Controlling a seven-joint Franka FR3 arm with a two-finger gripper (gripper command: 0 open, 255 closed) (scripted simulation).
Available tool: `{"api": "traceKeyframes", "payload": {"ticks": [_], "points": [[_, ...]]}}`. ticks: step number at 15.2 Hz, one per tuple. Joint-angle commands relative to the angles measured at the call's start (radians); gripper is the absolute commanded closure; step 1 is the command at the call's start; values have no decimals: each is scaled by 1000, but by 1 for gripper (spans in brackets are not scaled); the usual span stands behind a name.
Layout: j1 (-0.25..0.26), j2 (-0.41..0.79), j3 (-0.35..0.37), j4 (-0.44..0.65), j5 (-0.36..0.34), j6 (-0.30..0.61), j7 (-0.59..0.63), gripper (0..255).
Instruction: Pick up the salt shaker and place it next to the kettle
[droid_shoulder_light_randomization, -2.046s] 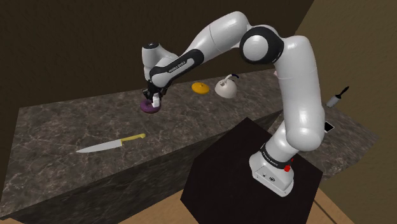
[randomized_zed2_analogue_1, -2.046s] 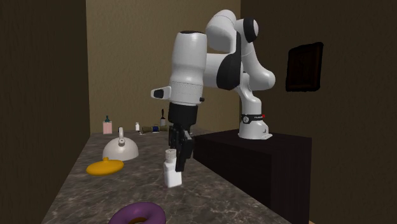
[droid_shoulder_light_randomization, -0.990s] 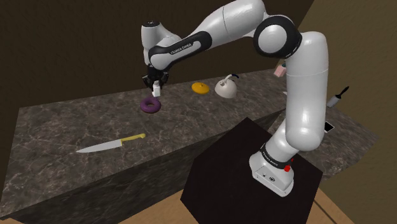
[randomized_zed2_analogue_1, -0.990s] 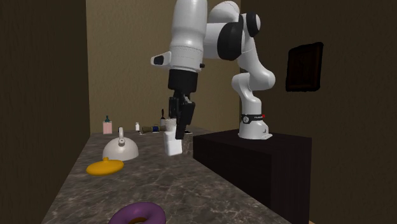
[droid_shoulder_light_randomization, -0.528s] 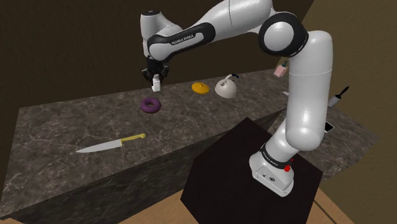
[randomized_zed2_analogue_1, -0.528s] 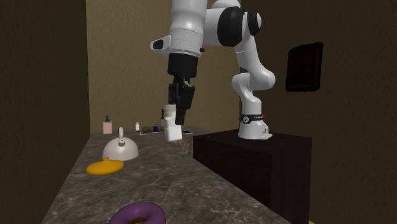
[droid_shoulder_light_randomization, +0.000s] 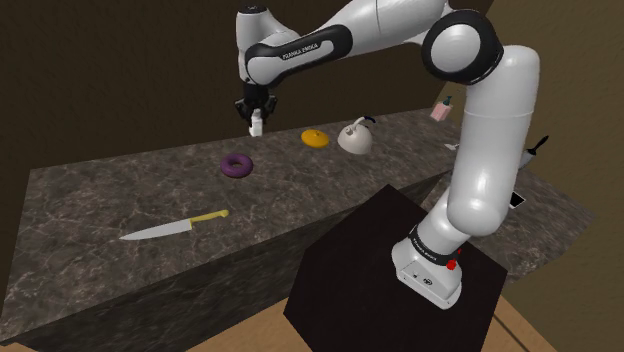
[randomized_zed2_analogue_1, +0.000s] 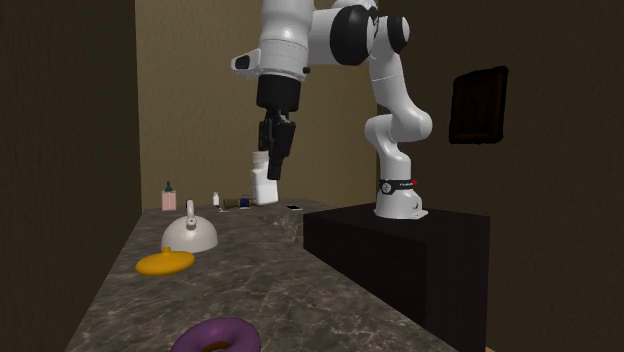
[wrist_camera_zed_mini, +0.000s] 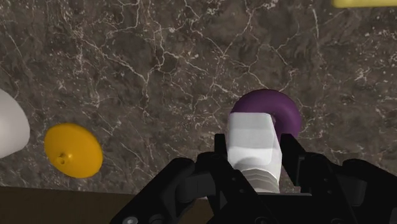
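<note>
Stone counter (droid_shoulder_light_randomization: 100, 200), pincer (droid_shoulder_light_randomization: 256, 115) clasping white shaker (wrist_camera_zed_mini: 253, 140) aloft, yellow disc (droid_shoulder_light_randomization: 315, 139) between purple ring (droid_shoulder_light_randomization: 237, 166) and kettle (droid_shoulder_light_randomization: 354, 138)

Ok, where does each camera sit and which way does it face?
Shoulder view: beside and behind the black box stand, looking down across the dark marbled counter; the whole white arm shows, its gripper shut on the white salt shaker.
Second exterior view: low at the counter's end, looking along it past the purple ring toward the white kettle; arm and stand at its right.
Wrist view: on the hand, facing straight down at the counter; black fingers show.
Shared: all three show shaker, ring and kettle.
</note>
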Motion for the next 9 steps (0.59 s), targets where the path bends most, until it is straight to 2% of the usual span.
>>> {"api": "traceKeyframes", "payload": {"ticks": [1,9], "points": [[-34,-44,-8,-69,8,32,-37,255],[-158,-169,-52,-258,38,123,-200,255]]}}
